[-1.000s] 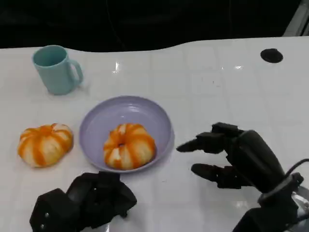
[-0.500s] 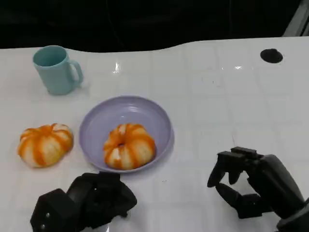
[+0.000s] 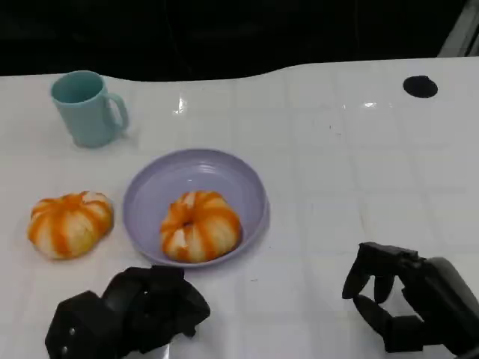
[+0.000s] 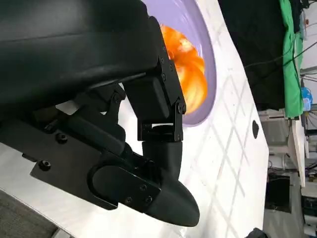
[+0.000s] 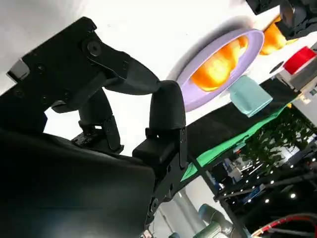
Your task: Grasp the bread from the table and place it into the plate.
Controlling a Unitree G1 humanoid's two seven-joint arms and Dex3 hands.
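Note:
An orange-and-white striped bread [image 3: 200, 226] lies inside the lilac plate [image 3: 150, 196] at the table's middle. It also appears in the left wrist view as bread [image 4: 188, 69] on the plate [image 4: 208, 59], and in the right wrist view as bread [image 5: 218, 67] on the plate [image 5: 198, 96]. A second striped bread [image 3: 69, 223] sits on the table left of the plate. My left hand [image 3: 135, 313] rests low at the front left, fingers curled in, holding nothing. My right hand [image 3: 408, 307] hangs at the front right, fingers bent and closed, empty.
A teal mug [image 3: 87, 108] stands at the back left. A small black disc [image 3: 420, 86] lies at the back right. The table's far edge runs along a dark background.
My right hand has pulled back from beside the plate toward the front right corner, and its fingers have bent downward. The bread in the plate and the left hand have stayed put.

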